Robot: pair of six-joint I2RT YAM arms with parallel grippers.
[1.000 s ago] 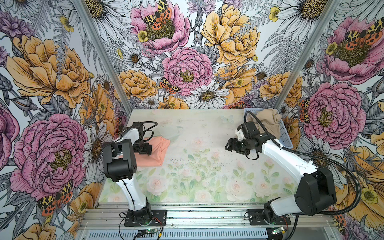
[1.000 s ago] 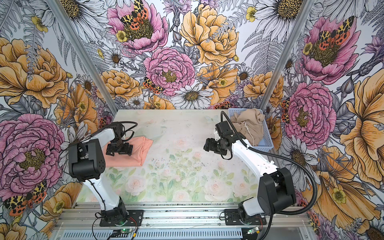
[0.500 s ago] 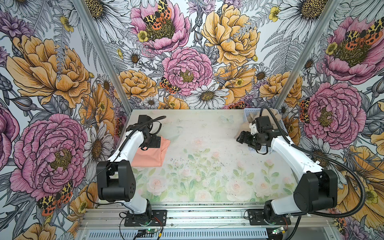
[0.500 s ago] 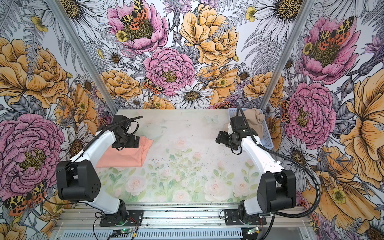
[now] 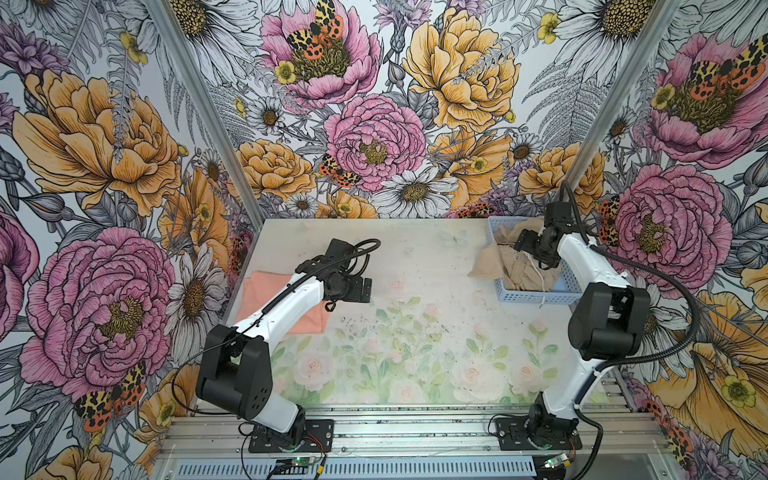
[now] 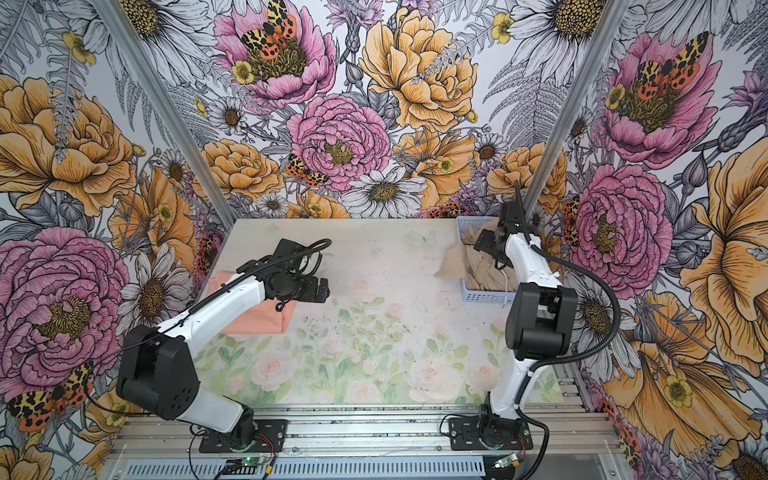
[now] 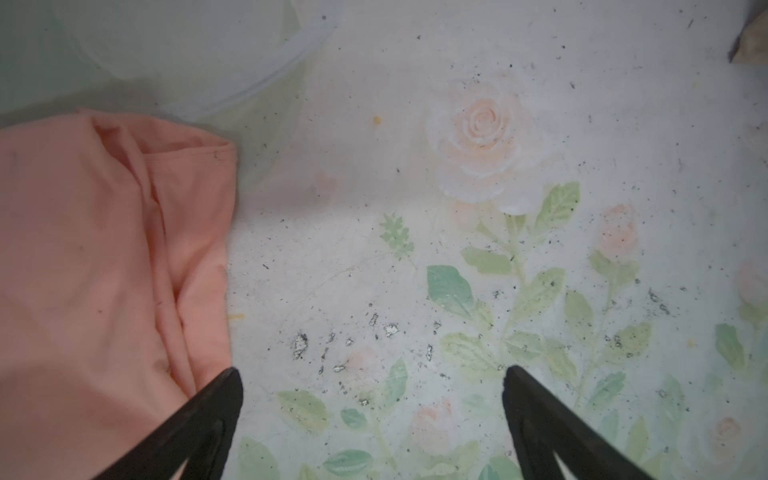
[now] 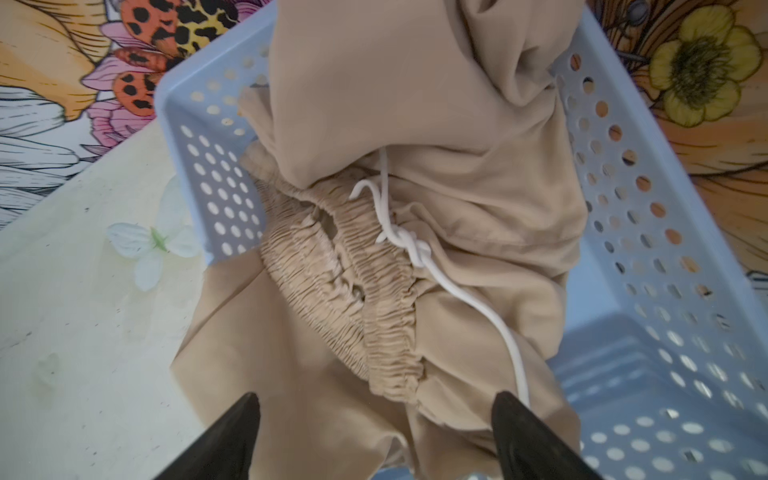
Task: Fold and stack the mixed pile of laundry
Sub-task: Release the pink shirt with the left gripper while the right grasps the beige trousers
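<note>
Since a second ago the right gripper (image 5: pixel 524 246) has moved from just beside to over the basket (image 5: pixel 536 297) in the table's (image 5: pixel 415 332) 1 o'clock corner, and the left gripper (image 5: pixel 365 291) has come off the T-shirt (image 5: pixel 266 286) toward the middle. The left gripper's jaws are spread wide with nothing between them, over bare table; the folded T-shirt lies flat just at its 9 o'clock, near the table's left edge. The right gripper's jaws also stand apart and grip nothing. The shorts (image 5: pixel 515 266) lie crumpled in the basket right under it, mostly at its 6 o'clock, one flap draped over the basket's 9 o'clock wall onto the table. In the right wrist view the waistband and drawstring (image 8: pixel 457 291) lie just ahead of the fingertips (image 8: pixel 245 415); whether these touch cloth I cannot tell.
</note>
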